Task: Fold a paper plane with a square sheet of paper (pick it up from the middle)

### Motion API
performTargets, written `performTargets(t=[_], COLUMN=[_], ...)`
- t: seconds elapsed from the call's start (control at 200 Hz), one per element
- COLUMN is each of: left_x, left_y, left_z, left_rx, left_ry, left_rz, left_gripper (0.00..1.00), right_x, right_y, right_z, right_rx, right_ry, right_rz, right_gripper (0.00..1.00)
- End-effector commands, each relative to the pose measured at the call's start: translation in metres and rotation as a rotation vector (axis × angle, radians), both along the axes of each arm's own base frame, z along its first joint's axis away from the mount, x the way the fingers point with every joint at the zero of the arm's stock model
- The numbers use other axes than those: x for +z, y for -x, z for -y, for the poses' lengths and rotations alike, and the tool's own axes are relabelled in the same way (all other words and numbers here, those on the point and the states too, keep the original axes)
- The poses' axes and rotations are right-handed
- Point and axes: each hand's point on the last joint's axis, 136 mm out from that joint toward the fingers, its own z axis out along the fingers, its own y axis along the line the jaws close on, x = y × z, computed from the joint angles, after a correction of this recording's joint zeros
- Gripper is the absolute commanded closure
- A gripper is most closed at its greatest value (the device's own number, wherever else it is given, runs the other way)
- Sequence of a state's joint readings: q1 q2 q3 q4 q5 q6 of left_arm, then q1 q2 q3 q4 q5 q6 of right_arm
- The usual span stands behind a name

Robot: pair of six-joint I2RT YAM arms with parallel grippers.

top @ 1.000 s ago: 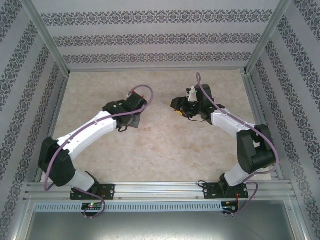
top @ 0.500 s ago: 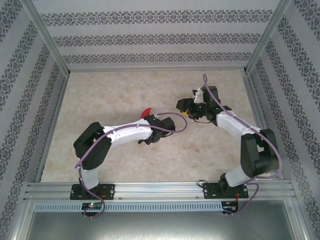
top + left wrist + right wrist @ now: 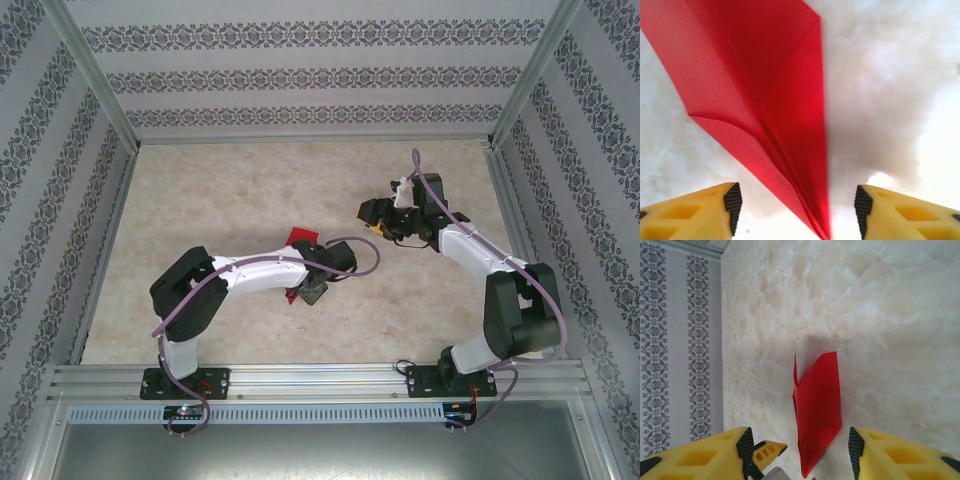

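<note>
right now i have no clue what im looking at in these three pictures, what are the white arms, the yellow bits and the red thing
These are two robot arms bolted at the near edge of a pale table. The overhead picture is from a fixed camera above and behind them: the left arm reaches across the middle, the right arm bends inward. The other two come from a camera on each wrist, so the yellow blocks at the bottom are that arm's own fingers. The red thing is a paper plane, a folded pointed dart lying on the table. The left gripper is open, its fingers either side of the plane's point, not pinching it. The right gripper is open too, holding nothing, facing the plane.
</note>
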State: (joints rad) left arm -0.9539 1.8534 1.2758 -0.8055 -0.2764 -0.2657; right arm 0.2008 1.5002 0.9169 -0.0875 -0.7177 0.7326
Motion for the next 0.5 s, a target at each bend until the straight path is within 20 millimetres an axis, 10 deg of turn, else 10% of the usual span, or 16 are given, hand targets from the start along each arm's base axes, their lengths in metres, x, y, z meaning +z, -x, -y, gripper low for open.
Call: performTargets(t=[0.0, 0.24, 0.495], left_x=[0.031, 0.082, 0.101], left_y=[0.01, 0.016, -0.009], left_z=[0.032, 0.017, -0.065], left_rx=[-0.027, 0.057, 0.358], left_ry=[0.244, 0.52, 0.746], left_rz=[-0.041, -0.101, -0.06], left_gripper=[0.32, 0.3, 0.25], right_x=[0.0, -0.001, 0.003], right_y=[0.013, 0.031, 0.058], right_z=[-0.003, -0.032, -0.094], right_rx=[0.038, 0.085, 0.185], right_ry=[-0.005, -0.002, 0.029], right_rz=[0.002, -0.014, -0.003], right_gripper=[0.45, 0.48, 0.61])
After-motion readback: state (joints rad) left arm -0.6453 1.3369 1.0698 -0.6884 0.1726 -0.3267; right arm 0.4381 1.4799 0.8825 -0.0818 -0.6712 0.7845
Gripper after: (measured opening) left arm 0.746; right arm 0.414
